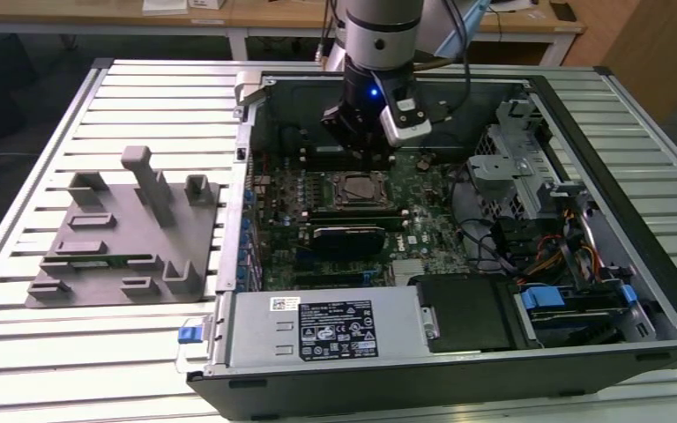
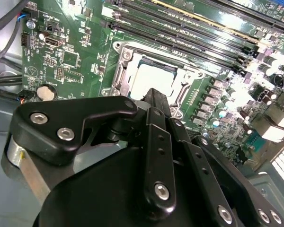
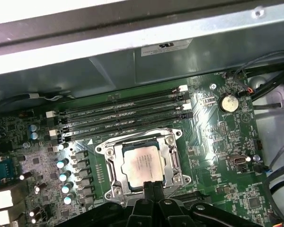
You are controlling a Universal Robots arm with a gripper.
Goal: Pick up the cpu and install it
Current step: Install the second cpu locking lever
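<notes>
The cpu (image 3: 141, 163) lies flat in the metal-framed socket (image 3: 173, 156) on the green motherboard, its silver top facing up. It also shows as a pale square (image 2: 154, 78) in the second wrist view and inside the case (image 1: 356, 187) in the exterior view. My gripper (image 3: 153, 185) hangs just above the cpu's near edge, fingers pressed together with nothing between them. In the second wrist view the gripper (image 2: 151, 94) and its black body cover part of the socket. In the exterior view the gripper (image 1: 356, 145) stands over the board.
Black memory slots (image 3: 123, 113) run beside the socket, toward the case wall (image 3: 180, 56). A coin battery (image 3: 228, 101) and cables sit nearby. The power supply (image 1: 315, 330) and drive cage (image 1: 527, 176) fill the case. A grey fixture (image 1: 127, 233) rests on the slatted table.
</notes>
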